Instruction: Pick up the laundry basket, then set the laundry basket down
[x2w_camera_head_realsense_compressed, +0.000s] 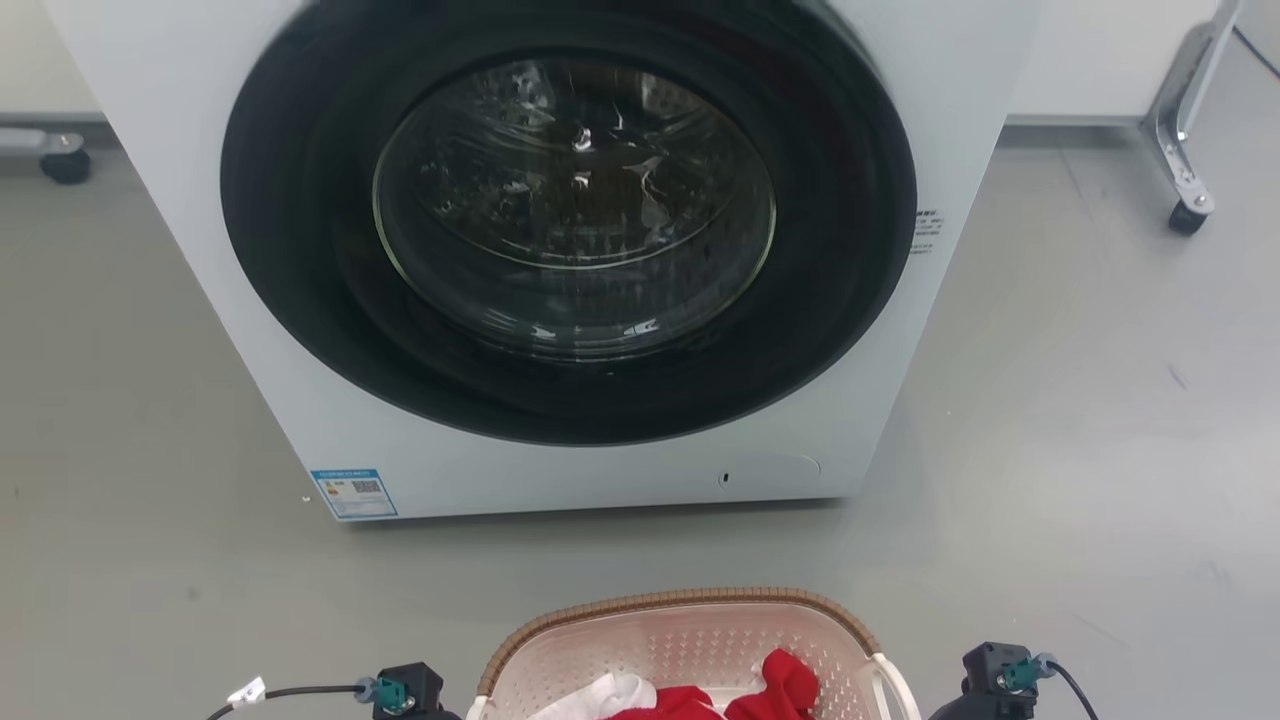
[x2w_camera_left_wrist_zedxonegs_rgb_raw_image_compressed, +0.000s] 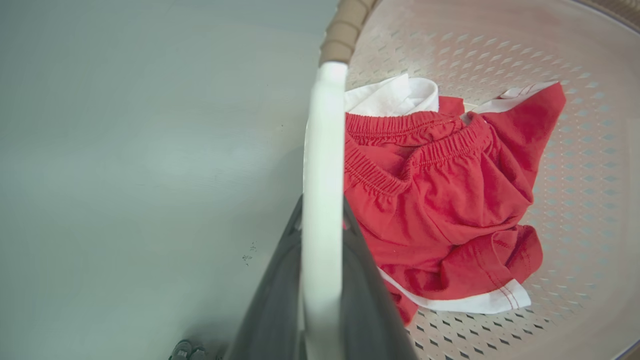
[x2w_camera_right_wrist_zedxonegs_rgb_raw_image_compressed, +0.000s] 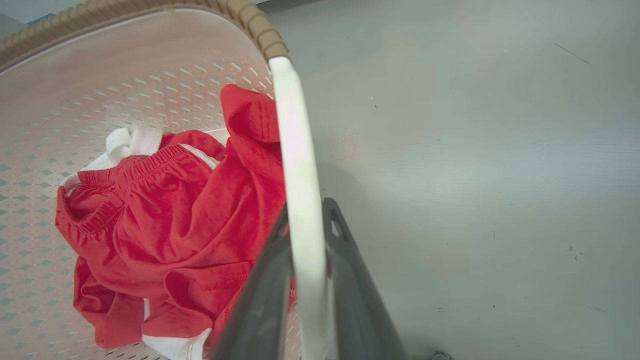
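Observation:
The laundry basket (x2w_camera_head_realsense_compressed: 680, 602), pale pink with a brown braided rim, sits at the bottom edge of the head view in front of the washer. It holds red and white clothes (x2w_camera_head_realsense_compressed: 781, 684). In the left wrist view my left gripper (x2w_camera_left_wrist_zedxonegs_rgb_raw_image_compressed: 322, 206) is shut on the basket's white loop handle (x2w_camera_left_wrist_zedxonegs_rgb_raw_image_compressed: 323, 145), beside the perforated wall (x2w_camera_left_wrist_zedxonegs_rgb_raw_image_compressed: 575, 175) and red shorts (x2w_camera_left_wrist_zedxonegs_rgb_raw_image_compressed: 440, 200). In the right wrist view my right gripper (x2w_camera_right_wrist_zedxonegs_rgb_raw_image_compressed: 305, 211) is shut on the other white handle (x2w_camera_right_wrist_zedxonegs_rgb_raw_image_compressed: 295, 140), with the basket wall (x2w_camera_right_wrist_zedxonegs_rgb_raw_image_compressed: 75, 90) and the clothes (x2w_camera_right_wrist_zedxonegs_rgb_raw_image_compressed: 175, 220) to its left. Whether the basket rests on the floor I cannot tell.
A white front-loading washer (x2w_camera_head_realsense_compressed: 330, 330) with its round dark door (x2w_camera_head_realsense_compressed: 570, 210) shut stands just beyond the basket. Wheeled frame legs stand at the far right (x2w_camera_head_realsense_compressed: 1186, 215) and far left (x2w_camera_head_realsense_compressed: 65, 165). Grey floor (x2w_camera_head_realsense_compressed: 1080, 450) lies on both sides.

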